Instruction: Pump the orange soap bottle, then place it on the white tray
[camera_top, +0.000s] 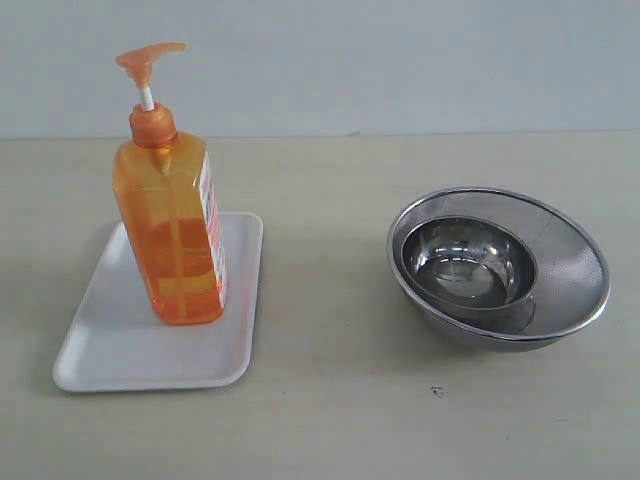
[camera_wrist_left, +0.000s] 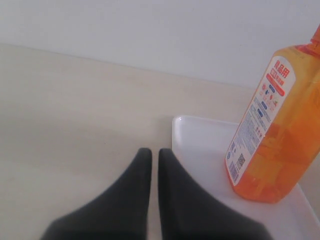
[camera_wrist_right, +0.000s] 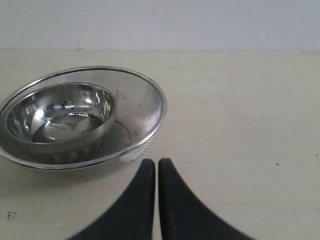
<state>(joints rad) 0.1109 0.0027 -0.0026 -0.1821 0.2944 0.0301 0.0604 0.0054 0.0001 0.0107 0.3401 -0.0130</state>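
The matte black left fingers (camera_wrist_left: 135, 195) taper to tips pressed together, pinching nothing. The right fingers (camera_wrist_right: 177, 200) are the same. Both are over the pale, smooth counter (camera_top: 340, 420). On the counter's left side lies a flat white tray (camera_top: 130, 360) with rounded corners and a low rim. The bottle (camera_top: 170, 240) stands upright on the tray. It is flat-sided translucent orange plastic, with darker liquid in its lower part, a white-and-orange label on one side, and an orange pump on a white stem. Well apart to the right, a shiny steel bowl (camera_top: 465, 262) sits inside a wider steel mesh strainer (camera_top: 575, 265). Reflections hide whether the bowl holds anything. The left wrist view cuts off the bottle's top. A plain pale wall (camera_top: 400, 60) stands behind.
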